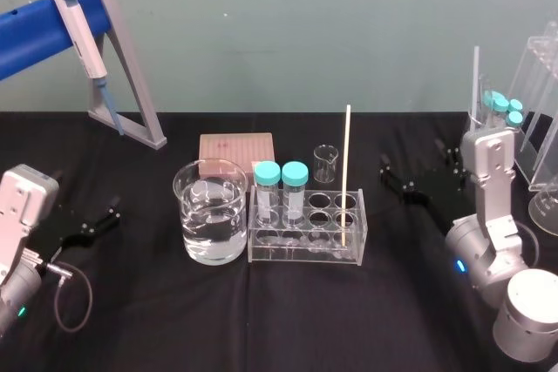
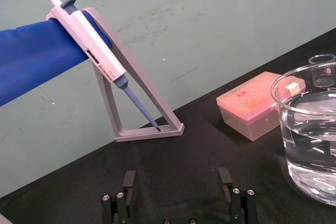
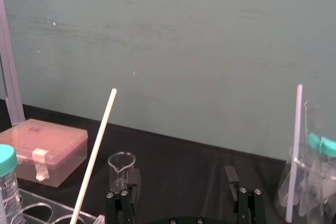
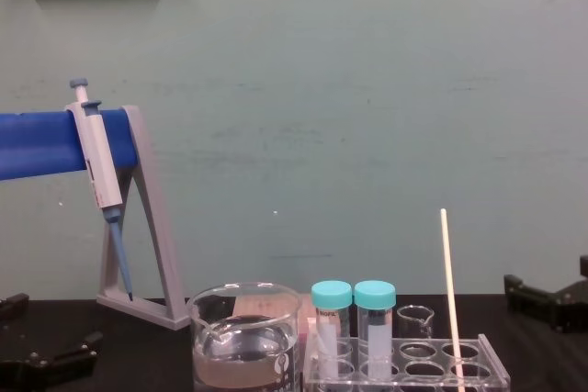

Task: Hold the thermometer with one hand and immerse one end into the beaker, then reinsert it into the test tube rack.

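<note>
The left gripper (image 1: pixel 87 224) lies low at the table's left edge, well apart from the glassware. Its fingers (image 2: pixel 128 182) are spread wide on nothing, so it looks like the idle arm. Behind it, one grey-and-blue pipette (image 1: pixel 83 28) hangs tip-down on a grey stand (image 1: pixel 131 84), which keeps it out of the working area.

At centre, one wide beaker (image 1: pixel 196 215) holds clear liquid to about half its height and stands just beside the left end of the test tube rack (image 1: pixel 261 254). The gap is small, so the dip looks like a short carry. One pink box (image 1: pixel 235 145) sits behind the two.

The single rack has two rows of holes. Two teal-capped tubes (image 1: pixel 281 189) stand side by side at its left end. One tiny glass beaker (image 1: pixel 325 163) stands behind the rack.

The one thermometer (image 1: pixel 346 172) stands almost upright in a hole at the rack's right end, and only the rack steadies it. It rises well above the caps, leaving plenty of bare stem to grip.

To the right of the rack, the right gripper (image 1: pixel 423 176) is also open wide and empty, with its fingers (image 3: pixel 134 179) pointing towards the thermometer. Being the nearer gripper, it seems the likely one to take the rod; no lift has begun.

At the far right, a clear glass beaker holds more teal-capped tubes (image 1: pixel 504 106), bunched too closely to count with certainty.
</note>
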Controlling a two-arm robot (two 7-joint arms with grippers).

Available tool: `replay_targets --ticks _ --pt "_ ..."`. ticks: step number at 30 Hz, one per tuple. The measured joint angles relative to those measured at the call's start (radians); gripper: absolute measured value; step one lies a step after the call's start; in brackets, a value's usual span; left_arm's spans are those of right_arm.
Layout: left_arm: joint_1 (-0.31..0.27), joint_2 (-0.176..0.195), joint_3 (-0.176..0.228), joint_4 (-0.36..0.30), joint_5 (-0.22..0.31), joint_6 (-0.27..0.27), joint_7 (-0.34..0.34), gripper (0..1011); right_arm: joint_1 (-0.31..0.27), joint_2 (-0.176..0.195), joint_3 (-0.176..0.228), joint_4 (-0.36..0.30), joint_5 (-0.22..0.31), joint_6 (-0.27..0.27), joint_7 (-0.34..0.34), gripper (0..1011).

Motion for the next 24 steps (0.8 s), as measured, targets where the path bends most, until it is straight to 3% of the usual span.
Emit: replay_targets --ticks 4,24 --pt "0.000 0.000 0.000 0.000 0.000 0.000 0.000 1004 0.001 -0.021 0.004 0.024 -0.005 -0.005 0.000 1003" --pt "0.000 0.000 0.000 0.000 0.000 0.000 0.000 1004 0.002 -0.016 0.001 0.020 -0.004 -0.005 0.001 1003"
